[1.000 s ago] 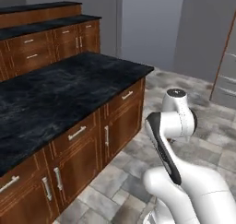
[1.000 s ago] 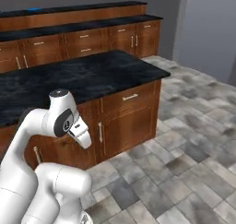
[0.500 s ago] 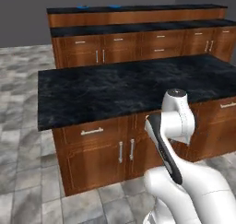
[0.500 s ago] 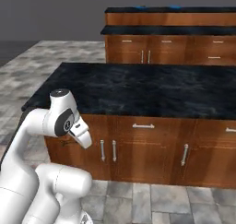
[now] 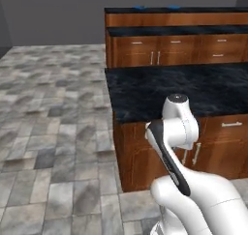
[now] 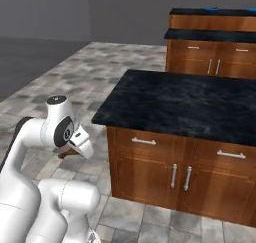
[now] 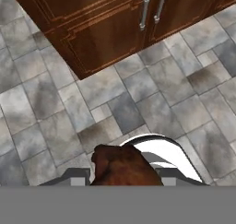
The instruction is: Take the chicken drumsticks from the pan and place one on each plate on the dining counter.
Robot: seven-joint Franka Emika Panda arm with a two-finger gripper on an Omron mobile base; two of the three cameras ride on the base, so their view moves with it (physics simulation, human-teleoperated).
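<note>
A brown chicken drumstick (image 7: 122, 165) sits low in the hand view, and my gripper (image 7: 123, 176) is shut on it. From the right base view the gripper (image 6: 71, 149) hangs under the folded arm, with the drumstick (image 6: 65, 153) poking out below it over the floor. The dining counter (image 5: 174, 20) stands far back, with a black top and a reddish panel front. Two blue plates (image 5: 140, 7) (image 5: 174, 7) lie on its top, and both show in the right base view. The pan is out of view.
A kitchen island (image 5: 179, 89) with a black marbled top and wood cabinet doors with metal handles (image 6: 180, 176) stands just ahead to the right. Lower wood cabinets (image 5: 193, 48) run in front of the dining counter. Grey stone tile floor (image 5: 53, 132) spreads to the left.
The whole scene has swung across both base views as the base turns and drives; the island now sits to the right. The arm keeps its folded pose with the drumstick held.
</note>
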